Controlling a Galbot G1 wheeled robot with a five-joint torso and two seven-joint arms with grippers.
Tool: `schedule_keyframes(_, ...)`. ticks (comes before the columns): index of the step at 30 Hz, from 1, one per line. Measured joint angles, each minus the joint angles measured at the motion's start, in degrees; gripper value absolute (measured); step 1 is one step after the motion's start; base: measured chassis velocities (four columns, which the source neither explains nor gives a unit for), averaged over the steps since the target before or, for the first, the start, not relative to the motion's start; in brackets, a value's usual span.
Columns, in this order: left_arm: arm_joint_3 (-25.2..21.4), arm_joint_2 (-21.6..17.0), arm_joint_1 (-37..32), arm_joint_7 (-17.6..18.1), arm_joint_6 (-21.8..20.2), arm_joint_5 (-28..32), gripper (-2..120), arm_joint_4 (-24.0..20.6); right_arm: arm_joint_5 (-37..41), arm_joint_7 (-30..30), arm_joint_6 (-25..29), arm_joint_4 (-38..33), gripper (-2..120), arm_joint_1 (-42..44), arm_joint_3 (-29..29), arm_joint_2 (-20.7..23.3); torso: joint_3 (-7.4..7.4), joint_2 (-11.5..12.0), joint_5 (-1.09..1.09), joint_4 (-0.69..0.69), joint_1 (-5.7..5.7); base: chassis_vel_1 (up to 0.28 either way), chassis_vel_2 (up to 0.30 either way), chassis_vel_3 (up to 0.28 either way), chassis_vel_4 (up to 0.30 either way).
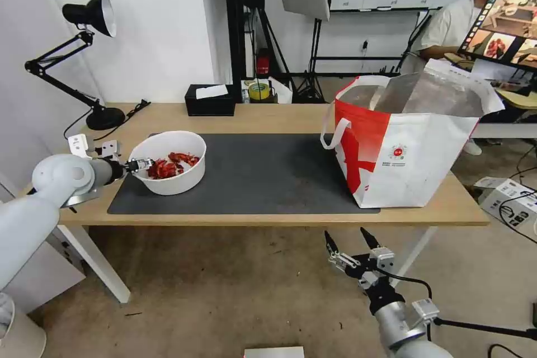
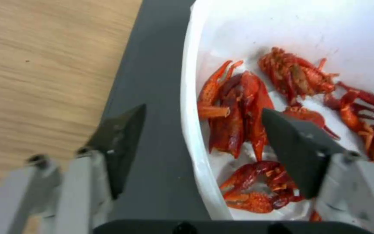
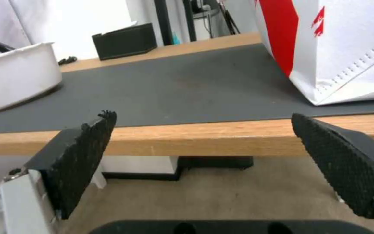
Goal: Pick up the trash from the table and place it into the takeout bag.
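A white bowl [image 1: 174, 182] of red shells [image 1: 171, 165] stands on the left part of the dark grey mat [image 1: 263, 176] on the light-wood table [image 1: 268, 118]. My left gripper [image 1: 142, 165] is open and straddles the bowl's near-left rim [image 2: 191, 97]. One finger [image 2: 120, 136] is outside over the mat and the other finger [image 2: 291, 139] is inside above the shells [image 2: 239, 110]. The red-and-white takeout bag [image 1: 414, 162] stands open at the table's right end. My right gripper [image 1: 345, 233] hangs open below the table's front edge, empty [image 3: 203, 115].
A black tissue box [image 1: 210, 100] and a roll of tape [image 1: 258, 91] sit at the table's back edge. A black desk lamp [image 1: 84, 56] stands at the back left. A cardboard box [image 1: 512, 201] lies on the floor to the right.
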State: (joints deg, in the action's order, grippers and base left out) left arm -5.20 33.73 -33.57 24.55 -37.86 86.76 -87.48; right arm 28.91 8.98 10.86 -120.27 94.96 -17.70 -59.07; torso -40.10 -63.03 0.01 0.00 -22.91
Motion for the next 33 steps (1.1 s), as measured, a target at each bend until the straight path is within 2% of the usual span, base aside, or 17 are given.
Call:
schedule_keyframes(1,-0.07,-0.03,-0.1,0.03,-0.03,0.01,62,-0.14,0.0,0.0,0.0,0.0,100,0.0,0.0,0.0,0.0,0.0,0.0,0.0,0.0,0.0,0.0,0.0,0.0)
schedule_keyframes(2,-0.07,-0.03,-0.1,0.03,-0.03,0.01,62,-0.14,0.0,0.0,0.0,0.0,100,0.0,0.0,0.0,0.0,0.0,0.0,0.0,0.0,0.0,0.0,0.0,0.0)
schedule_keyframes(4,-0.18,-0.13,-0.25,0.09,-0.04,-0.01,51,-0.53,0.0,0.0,0.0,0.0,100,0.0,0.0,0.0,0.0,0.0,-0.01,0.0,0.0,0.0,0.0,0.0,0.0)
schedule_keyframes(5,-0.18,-0.13,-0.25,0.09,-0.04,-0.01,51,-0.53,0.0,0.0,0.0,0.0,100,0.0,0.0,0.0,0.0,0.0,-0.01,0.0,0.0,0.0,0.0,0.0,0.0)
schedule_keyframes(8,-0.3,-0.16,-0.41,0.08,-0.03,-0.02,35,-1.03,0.0,0.0,0.0,0.0,100,-0.01,0.0,0.0,0.0,0.0,-0.02,-0.01,0.0,0.0,0.0,0.0,0.0)
schedule_keyframes(10,-0.41,-0.16,-0.48,0.03,-0.01,0.15,32,-1.16,0.0,0.0,0.0,0.0,100,0.0,0.0,0.0,0.0,0.0,-0.02,-0.01,-0.01,0.0,0.0,0.0,0.0)
schedule_keyframes(12,-0.6,-0.17,-0.59,-0.13,-0.01,0.87,22,-1.63,0.0,0.0,0.0,0.0,100,0.0,0.0,0.0,-0.01,0.0,-0.02,0.0,0.0,0.0,0.0,0.0,0.0)
schedule_keyframes(13,-0.6,-0.17,-0.59,-0.13,-0.01,0.87,22,-1.63,0.0,0.0,0.0,0.0,100,0.0,0.0,0.0,-0.01,0.0,-0.02,0.0,0.0,0.0,0.0,0.0,0.0)
schedule_keyframes(16,-0.79,-0.11,-0.47,-0.16,0.1,1.43,7,-2.25,0.0,0.0,0.0,0.0,100,0.0,0.0,0.0,0.0,0.0,-0.02,0.0,0.0,0.0,0.0,0.0,0.0)
schedule_keyframes(19,-0.83,-0.06,-0.28,-0.12,0.21,1.67,0,-2.63,0.0,0.0,0.0,0.0,100,0.0,0.0,0.0,-0.01,0.0,-0.01,-0.01,0.0,0.0,0.0,0.0,0.0)
schedule_keyframes(33,-2.16,-0.01,-1.29,-0.02,1.07,1.85,0,-4.06,0.0,0.0,0.0,0.0,100,0.0,0.0,0.0,-0.01,0.0,-0.02,0.0,0.0,0.0,0.0,0.0,0.0)
